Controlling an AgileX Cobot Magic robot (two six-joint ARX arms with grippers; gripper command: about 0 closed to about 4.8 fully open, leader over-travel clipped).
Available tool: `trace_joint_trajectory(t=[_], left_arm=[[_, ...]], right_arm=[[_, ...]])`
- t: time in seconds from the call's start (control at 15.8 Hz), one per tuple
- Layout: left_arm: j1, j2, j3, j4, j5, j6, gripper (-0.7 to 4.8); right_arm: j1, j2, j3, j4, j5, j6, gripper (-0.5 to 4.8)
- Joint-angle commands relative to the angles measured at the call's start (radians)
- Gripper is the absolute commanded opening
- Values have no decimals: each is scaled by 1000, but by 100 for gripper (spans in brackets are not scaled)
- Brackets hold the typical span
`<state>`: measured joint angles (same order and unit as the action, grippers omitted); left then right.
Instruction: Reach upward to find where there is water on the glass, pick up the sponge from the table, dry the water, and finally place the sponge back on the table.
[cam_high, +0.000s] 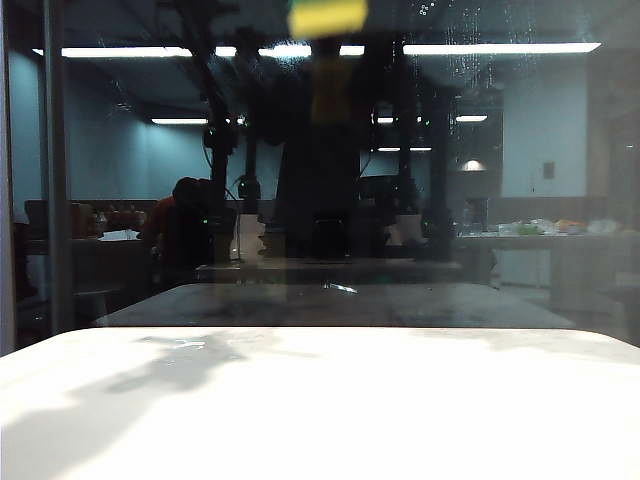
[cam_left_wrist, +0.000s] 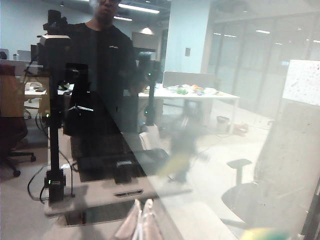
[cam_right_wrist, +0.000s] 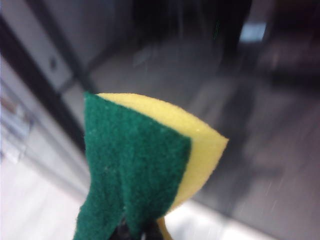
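Observation:
The sponge (cam_high: 328, 15), yellow foam with a green scouring face, is held high in front of the glass (cam_high: 110, 150) at the exterior view's upper edge, blurred. My right gripper (cam_right_wrist: 145, 233) is shut on the sponge (cam_right_wrist: 150, 160), pinching its bent green side; only dark finger bases show. Fine pale water droplets and drip streaks (cam_high: 465, 62) speckle the pane to the right of the sponge. My left gripper (cam_left_wrist: 141, 220) faces the glass (cam_left_wrist: 240, 100), its two pale fingers pressed together and holding nothing. The white table (cam_high: 320, 400) lies below.
The pane mirrors the dark robot frame (cam_high: 320, 170), a dim yellowish sponge image (cam_high: 330, 95) and bright ceiling light strips (cam_high: 500, 47). A dark upright frame post (cam_high: 55, 160) stands at the pane's left. Arm shadows fall on the table's left part (cam_high: 160, 370).

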<state>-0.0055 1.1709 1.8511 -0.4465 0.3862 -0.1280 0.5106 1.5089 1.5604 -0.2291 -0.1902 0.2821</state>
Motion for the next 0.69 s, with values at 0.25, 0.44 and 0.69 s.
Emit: trace_joint_trajectory(t=[0.25,0.44,0.69], left_arm=[[0,-5,5,6,4,0,-5],[0,-6,5,6,15,0,-5],[0,-7,5,6,94,0,-5]], right_arm=[[-113,-54,203,50,-12,-49,-9],[-177,47,463,-13,-43,-51,-9],[-229,246,812,-59,-81,-51,-9]])
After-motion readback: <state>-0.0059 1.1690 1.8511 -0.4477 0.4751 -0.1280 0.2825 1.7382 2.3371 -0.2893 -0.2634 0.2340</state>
